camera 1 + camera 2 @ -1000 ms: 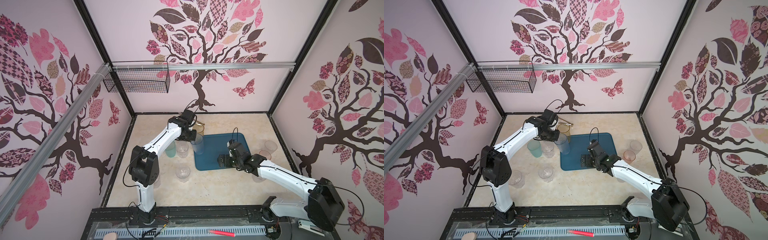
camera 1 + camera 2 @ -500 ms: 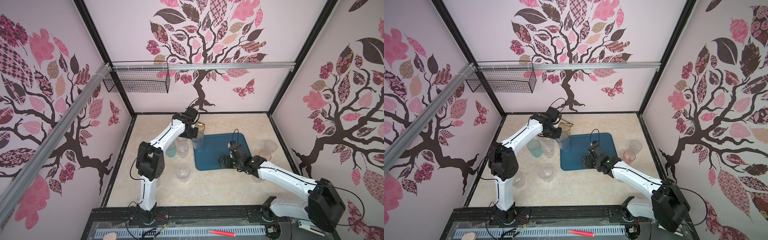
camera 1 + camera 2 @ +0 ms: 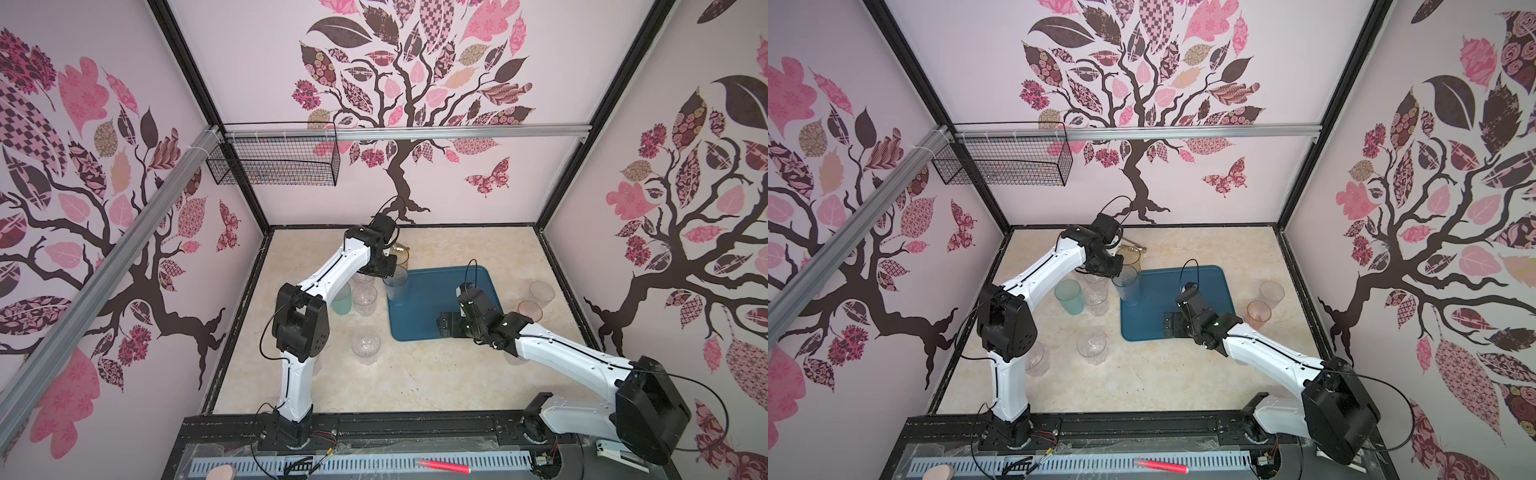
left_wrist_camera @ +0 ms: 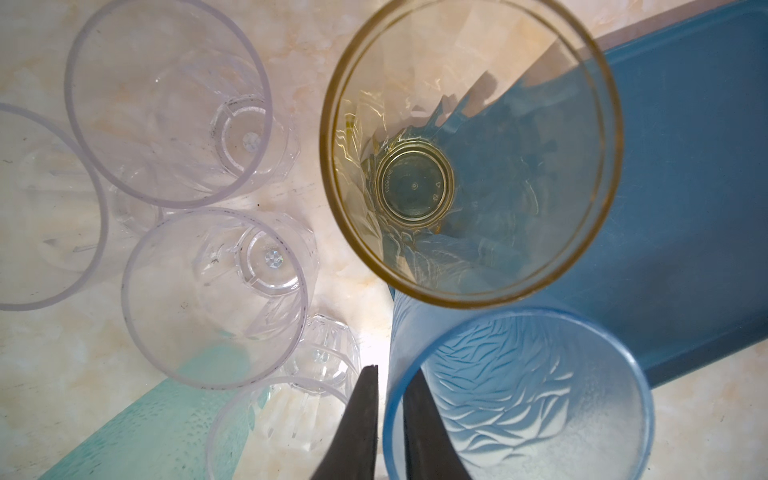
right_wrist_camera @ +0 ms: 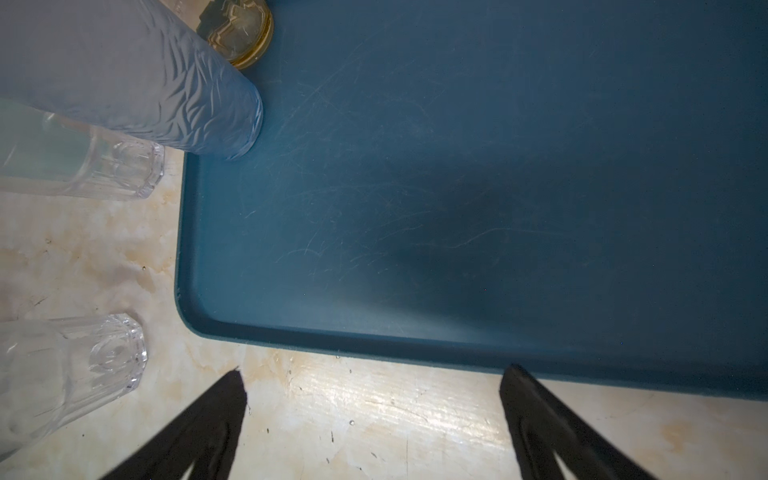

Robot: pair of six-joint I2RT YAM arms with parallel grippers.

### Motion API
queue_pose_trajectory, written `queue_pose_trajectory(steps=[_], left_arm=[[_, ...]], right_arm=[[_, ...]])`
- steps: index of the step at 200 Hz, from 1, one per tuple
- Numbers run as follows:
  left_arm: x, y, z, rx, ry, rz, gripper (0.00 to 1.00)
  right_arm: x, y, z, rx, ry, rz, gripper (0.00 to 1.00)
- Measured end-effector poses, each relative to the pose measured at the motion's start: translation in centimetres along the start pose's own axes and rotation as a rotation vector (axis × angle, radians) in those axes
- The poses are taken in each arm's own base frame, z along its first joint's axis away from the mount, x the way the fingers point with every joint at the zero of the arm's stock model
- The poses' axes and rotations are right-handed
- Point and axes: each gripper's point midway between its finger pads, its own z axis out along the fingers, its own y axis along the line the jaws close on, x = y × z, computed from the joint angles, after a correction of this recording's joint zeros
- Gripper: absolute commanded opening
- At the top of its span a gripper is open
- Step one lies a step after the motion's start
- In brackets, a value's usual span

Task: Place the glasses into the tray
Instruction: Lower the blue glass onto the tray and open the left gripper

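The dark teal-blue tray (image 3: 440,291) (image 3: 1183,286) (image 5: 457,166) lies mid-table. A tall blue glass (image 3: 395,286) (image 3: 1128,286) (image 4: 519,395) stands at its left edge, base inside the rim (image 5: 245,133). An amber glass (image 3: 401,253) (image 4: 469,145) (image 5: 241,33) stands just behind it on the tray's far left corner. My left gripper (image 4: 392,370) (image 3: 388,272) straddles the blue glass's rim, one finger inside and one outside, with a thin gap showing at the outer finger. My right gripper (image 5: 374,370) (image 3: 444,324) hangs wide open and empty over the tray's near edge.
Left of the tray stand a teal glass (image 3: 341,299) and clear faceted glasses (image 3: 365,297) (image 4: 216,295); another clear one (image 3: 365,345) stands nearer the front. Two pinkish glasses (image 3: 530,309) (image 3: 541,291) stand right of the tray. Metal tongs (image 3: 1136,248) lie behind the amber glass.
The left arm moved the blue glass a little at the tray's left edge; its jaws have parted slightly. The right arm has barely moved.
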Motion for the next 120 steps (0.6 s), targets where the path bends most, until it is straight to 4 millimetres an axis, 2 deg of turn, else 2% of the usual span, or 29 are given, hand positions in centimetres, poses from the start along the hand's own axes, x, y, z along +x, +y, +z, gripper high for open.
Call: queue_pose_trajectory(steps=[63,120], left_arm=[[0.1,-0.6,-0.4,0.034,0.003,-0.003,0.13],[-0.1,-1.1,-0.9,0.059,0.002,-0.004,0.03]], right_arm=[[-0.1,0.1,0.0,-0.006,-0.003,0.001,0.98],[-0.2,0.3,0.0,-0.014,-0.006,0.002,0.98]])
